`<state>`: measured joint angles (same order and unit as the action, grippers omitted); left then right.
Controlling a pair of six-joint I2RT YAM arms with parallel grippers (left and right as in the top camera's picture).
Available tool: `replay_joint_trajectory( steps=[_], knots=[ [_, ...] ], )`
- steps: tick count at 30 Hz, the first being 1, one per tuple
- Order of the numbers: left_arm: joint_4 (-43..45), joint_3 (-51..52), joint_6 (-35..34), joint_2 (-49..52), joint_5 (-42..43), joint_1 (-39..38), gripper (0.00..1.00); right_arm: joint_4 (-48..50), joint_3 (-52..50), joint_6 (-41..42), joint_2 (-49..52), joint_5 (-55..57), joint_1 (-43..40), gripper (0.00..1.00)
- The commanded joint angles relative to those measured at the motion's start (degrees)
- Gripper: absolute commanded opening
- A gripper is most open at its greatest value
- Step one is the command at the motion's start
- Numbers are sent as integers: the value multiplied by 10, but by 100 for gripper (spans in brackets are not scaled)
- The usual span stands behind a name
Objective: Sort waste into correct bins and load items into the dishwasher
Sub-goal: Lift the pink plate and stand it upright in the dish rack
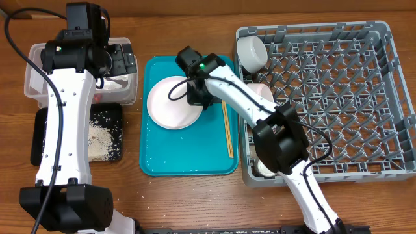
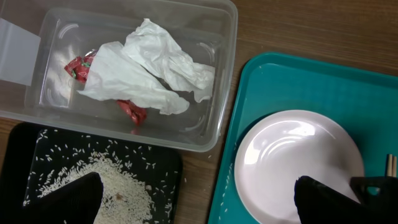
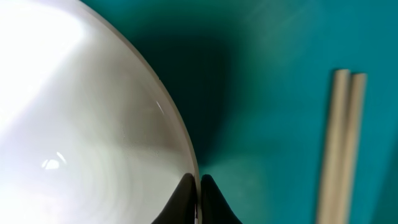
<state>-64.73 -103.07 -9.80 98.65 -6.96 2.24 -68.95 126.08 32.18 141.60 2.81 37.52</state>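
On the teal tray (image 1: 156, 156) lay the pink plate (image 1: 170, 103), flat, toward the tray's far left part. The right gripper (image 1: 197, 97) was at the plate's right edge; its wrist view showed the two dark fingertips (image 3: 186, 196) clenched together on the thin rim of the plate (image 3: 74, 112), one on each side. Two chopsticks (image 1: 227, 130) lay side by side on the tray to the right of the plate, apart from it. Right of the tray stood the grey rack (image 1: 383, 29), with a white bowl (image 1: 252, 52) in its far left corner. Left of the tray, the clear tub (image 2: 224, 74) held the crumpled napkin (image 2: 149, 74) with red scraps. Just beside the tub sat the black tray (image 2: 18, 143) with rice (image 2: 112, 180) scattered in it. The left gripper (image 2: 196, 183) hung over the tub's edge, its fingers spread wide and grasping nothing
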Motion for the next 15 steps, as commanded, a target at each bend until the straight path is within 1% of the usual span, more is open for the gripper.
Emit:
replay_joint_trajectory(
  steps=[1,4,7,11,13,15],
  knots=[
    [2,-12,8,5,-7,-4,100,-33,81,-68,-84,14,-31,4],
    [2,-12,8,5,-7,-4,100,-84,154,-94,-131,64,-46,4],
    [2,-12,8,5,-7,-4,100,-136,205,-102,-184,182,-63,4],
    [2,-12,8,5,-7,-4,100,-192,218,-108,-242,391,-82,4],
    [2,-12,8,5,-7,-4,100,-227,218,-128,-252,470,-94,4],
    [2,-12,8,5,-7,-4,100,-263,217,-126,-252,514,-108,4]
  ],
)
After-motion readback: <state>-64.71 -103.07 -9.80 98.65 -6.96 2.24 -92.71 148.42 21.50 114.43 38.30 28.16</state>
